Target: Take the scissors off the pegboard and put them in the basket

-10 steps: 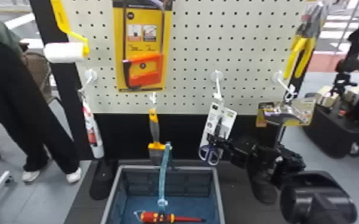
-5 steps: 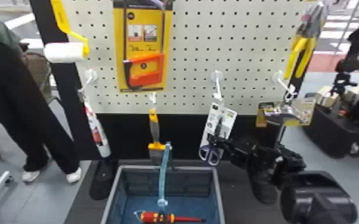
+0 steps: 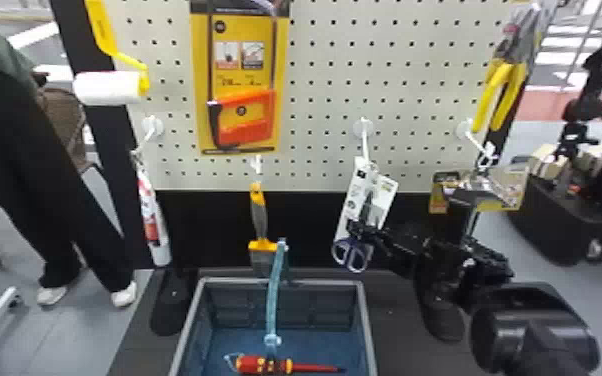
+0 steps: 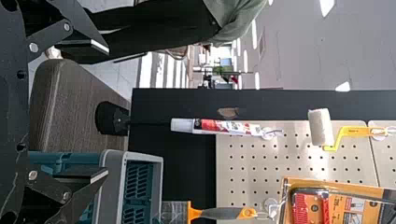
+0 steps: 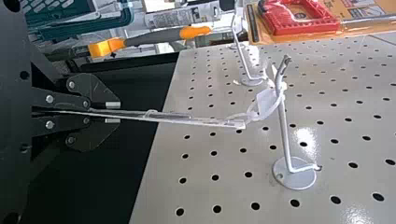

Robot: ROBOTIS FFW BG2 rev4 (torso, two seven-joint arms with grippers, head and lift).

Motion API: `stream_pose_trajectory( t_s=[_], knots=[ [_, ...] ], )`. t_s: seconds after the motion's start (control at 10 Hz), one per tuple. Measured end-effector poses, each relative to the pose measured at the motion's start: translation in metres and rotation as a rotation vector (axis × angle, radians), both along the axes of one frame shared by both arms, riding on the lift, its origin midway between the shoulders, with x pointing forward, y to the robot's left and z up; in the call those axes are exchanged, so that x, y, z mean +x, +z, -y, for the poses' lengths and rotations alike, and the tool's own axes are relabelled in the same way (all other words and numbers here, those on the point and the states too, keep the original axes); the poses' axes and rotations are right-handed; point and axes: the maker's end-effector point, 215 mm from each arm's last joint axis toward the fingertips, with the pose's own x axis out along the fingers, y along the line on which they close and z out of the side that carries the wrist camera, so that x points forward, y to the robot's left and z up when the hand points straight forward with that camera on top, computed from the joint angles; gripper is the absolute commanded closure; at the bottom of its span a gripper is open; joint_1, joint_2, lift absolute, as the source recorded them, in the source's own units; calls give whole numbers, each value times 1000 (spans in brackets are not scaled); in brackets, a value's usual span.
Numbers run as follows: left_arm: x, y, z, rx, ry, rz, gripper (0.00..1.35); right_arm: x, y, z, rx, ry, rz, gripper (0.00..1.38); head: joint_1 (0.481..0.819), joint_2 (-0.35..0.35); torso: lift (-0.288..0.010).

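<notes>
My right gripper [image 3: 360,227] is at the scissors [image 3: 351,255], which hang on a white card from a pegboard hook [image 3: 364,142]. In the right wrist view my right gripper [image 5: 112,112] is shut on the scissors' card [image 5: 201,120], seen edge-on; its white loop [image 5: 267,103] is still around the hook [image 5: 283,121]. The grey basket [image 3: 366,320] stands below, left of the scissors, with a red screwdriver [image 3: 265,364] inside. From the left wrist view, my left gripper [image 4: 103,109] is open with nothing between its fingers, facing the board's left part.
Around the scissors hang a brush [image 3: 259,215], a saw pack [image 3: 240,115], a tube [image 3: 152,220], a paint roller [image 3: 107,88], yellow-handled pliers [image 3: 500,95] and another packaged tool [image 3: 495,190]. A light-blue strap [image 3: 276,295] rises over the basket. A person stands at the left.
The hanging tube at the left has swung slightly. My right gripper and the scissors have moved up slightly.
</notes>
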Motion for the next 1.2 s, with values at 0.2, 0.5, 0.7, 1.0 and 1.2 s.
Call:
stream_pose_trajectory(
  t_s=[0.2, 0.5, 0.7, 1.0, 1.2],
  knots=[
    [-1, -1, 0, -1, 1, -1, 367, -2, 2, -1, 2, 0, 3, 1289, 549, 0, -100],
    [-1, -1, 0, -1, 0, -3, 367, -7, 3, -4, 11, 3, -2, 1289, 549, 0, -100],
    [-1, -1, 0, -1, 0, -3, 367, -11, 5, -6, 21, 7, -5, 1289, 549, 0, -100],
    [-2, -2, -1, -1, 0, -5, 367, -17, 14, -10, 34, 8, 5, 1289, 549, 0, -100],
    [-2, -2, -1, -1, 1, -5, 367, -22, 20, -13, 42, 13, 12, 1289, 549, 0, -100]
  ],
)
